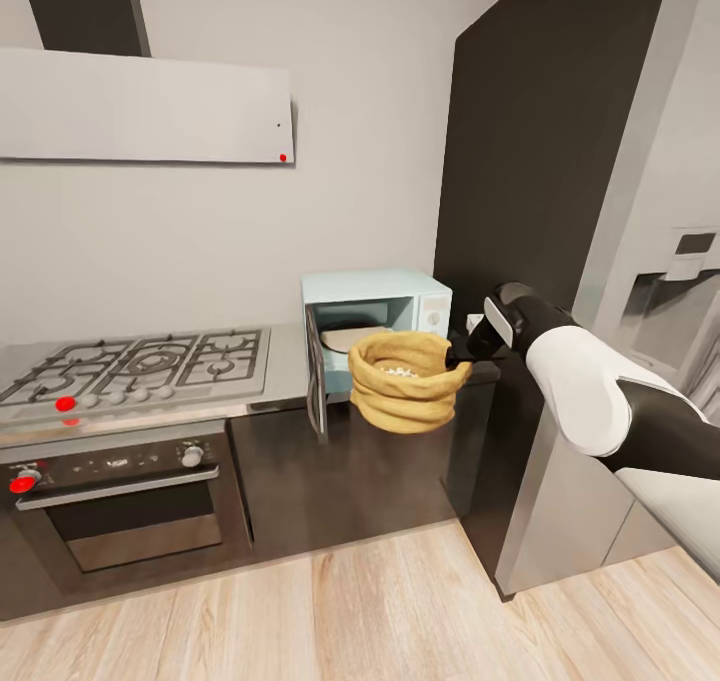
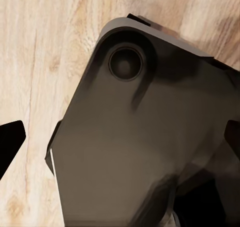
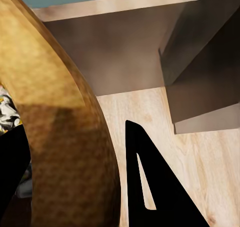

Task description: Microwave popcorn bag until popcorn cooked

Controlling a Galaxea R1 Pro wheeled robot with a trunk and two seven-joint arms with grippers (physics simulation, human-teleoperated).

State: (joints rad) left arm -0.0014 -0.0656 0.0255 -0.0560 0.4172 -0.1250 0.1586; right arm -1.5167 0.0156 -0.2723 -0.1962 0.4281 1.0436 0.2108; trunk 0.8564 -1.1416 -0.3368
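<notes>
Right end effector [image 1: 462,361] grips popcorn bag [image 1: 408,381] rim, off countertop [image 1: 288,366] edge, before open microwave [image 1: 375,311].

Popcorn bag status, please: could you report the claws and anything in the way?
Right claw shut on popcorn bag rim, bag held before open microwave. White popcorn inside. Left claw's state unclear. Door swung open, path clear.

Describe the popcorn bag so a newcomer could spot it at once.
Find the gas hob on the steel countertop; right of it stands a pale blue microwave with its door open. In front of that opening, the right gripper holds the popcorn bag in the air: the one tan burlap sack, thick-rimmed, with white popcorn inside.
</notes>
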